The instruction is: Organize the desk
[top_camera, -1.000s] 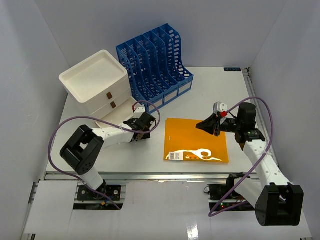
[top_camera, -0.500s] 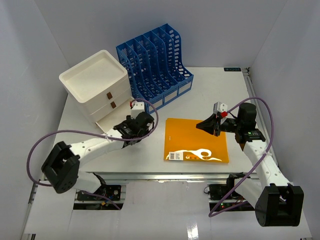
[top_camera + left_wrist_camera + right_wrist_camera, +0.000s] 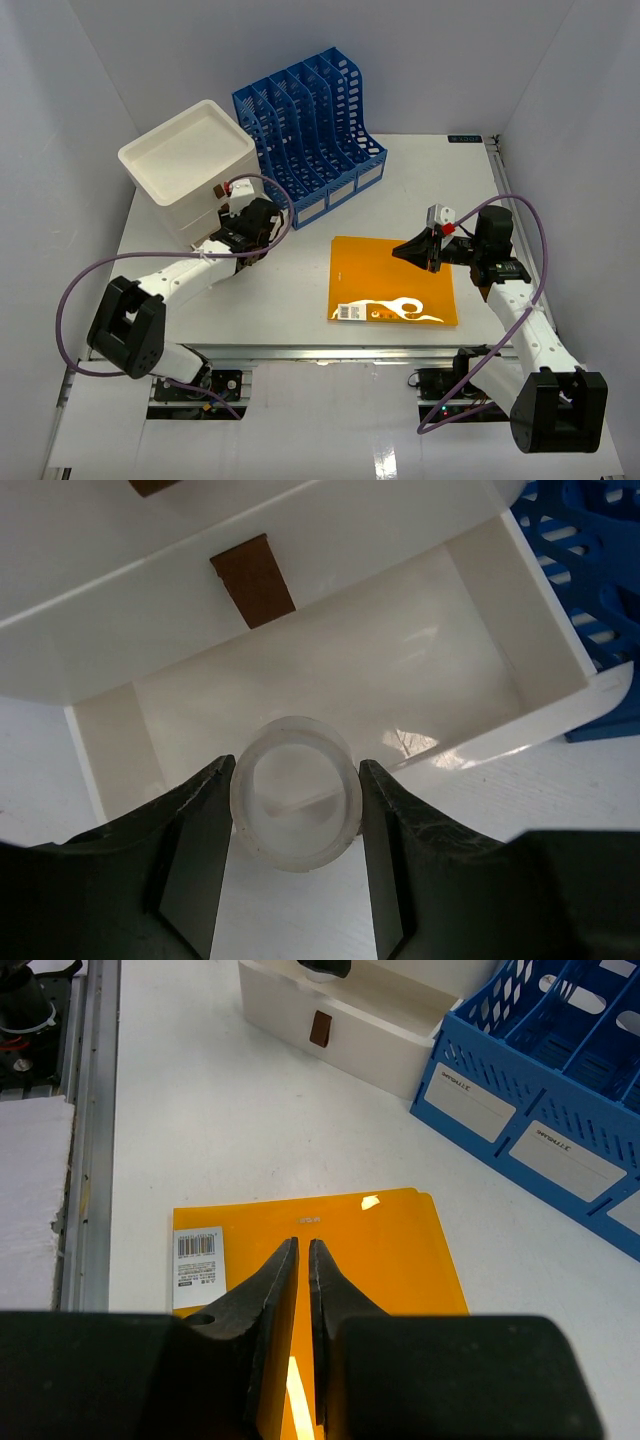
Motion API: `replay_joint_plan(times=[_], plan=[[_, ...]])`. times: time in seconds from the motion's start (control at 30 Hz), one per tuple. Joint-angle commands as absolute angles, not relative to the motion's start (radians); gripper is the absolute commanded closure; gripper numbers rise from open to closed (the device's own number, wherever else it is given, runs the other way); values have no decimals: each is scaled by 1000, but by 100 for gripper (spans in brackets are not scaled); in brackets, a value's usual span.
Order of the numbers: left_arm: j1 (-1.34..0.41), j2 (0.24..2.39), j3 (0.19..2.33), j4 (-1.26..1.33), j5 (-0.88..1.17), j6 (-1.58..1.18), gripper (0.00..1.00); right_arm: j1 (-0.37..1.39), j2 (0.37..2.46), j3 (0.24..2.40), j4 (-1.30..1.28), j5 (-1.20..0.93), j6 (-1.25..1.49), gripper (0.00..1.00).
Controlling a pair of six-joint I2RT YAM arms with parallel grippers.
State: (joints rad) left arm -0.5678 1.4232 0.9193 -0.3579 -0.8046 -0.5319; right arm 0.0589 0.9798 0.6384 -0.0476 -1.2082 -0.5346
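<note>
Left gripper (image 3: pixel 295 778): jaws clamped on a translucent ring (image 3: pixel 296 810), held upright at the front lip of the open drawer (image 3: pixel 400 670) of the white drawer box (image 3: pixel 190 160). Right gripper (image 3: pixel 303 1250): fingers pressed almost together with nothing between them, hovering over the orange folder (image 3: pixel 330 1240).

Desk (image 3: pixel 280 310): white-grey top under everything, metal rail along the near edge. I see the box at far left, the blue file rack (image 3: pixel 310 120) just beside it at the back, and the folder flat at centre right.

Risks, by my reading.
- Ring: the pads hold it by its curved rim only, and I cannot tell whether it is past the drawer's front wall. Let go here, it may strike that wall, roll, or land on the desk in front.
- Drawer: it looks like light plastic. A downward nudge from the fingers could push it shut or shift the whole box.
- Folder: thin and lying flat, so I expect closed fingers to skid over it rather than lift it. An edge has to be reached first.

Obstructions.
- The upper drawer front, with its brown tab (image 3: pixel 253 580), stands above the open one and limits headroom for the left wrist.
- The rack corner stands close to the drawer's right side.
- A barcode label (image 3: pixel 198 1257) sits at the folder's near-left corner.
</note>
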Motion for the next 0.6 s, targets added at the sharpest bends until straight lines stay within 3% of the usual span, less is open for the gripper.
replay_joint_plan(times=[0.0, 0.1, 0.23, 0.43, 0.57], plan=[[-541, 1452, 984, -294, -818, -488, 61, 55, 971, 644, -41, -1231, -549, 85], [-540, 1469, 989, -293, -807, -480, 37, 55, 969, 646, -44, -1231, -551, 85], [-540, 1455, 975, -289, -789, -474, 19, 55, 968, 646, -45, -1232, -553, 85], [-540, 1416, 967, -285, -718, -434, 17, 54, 972, 647, -50, -1233, -558, 85], [-540, 1349, 942, -230, -376, -285, 27, 54, 973, 647, -51, -1230, -560, 85]])
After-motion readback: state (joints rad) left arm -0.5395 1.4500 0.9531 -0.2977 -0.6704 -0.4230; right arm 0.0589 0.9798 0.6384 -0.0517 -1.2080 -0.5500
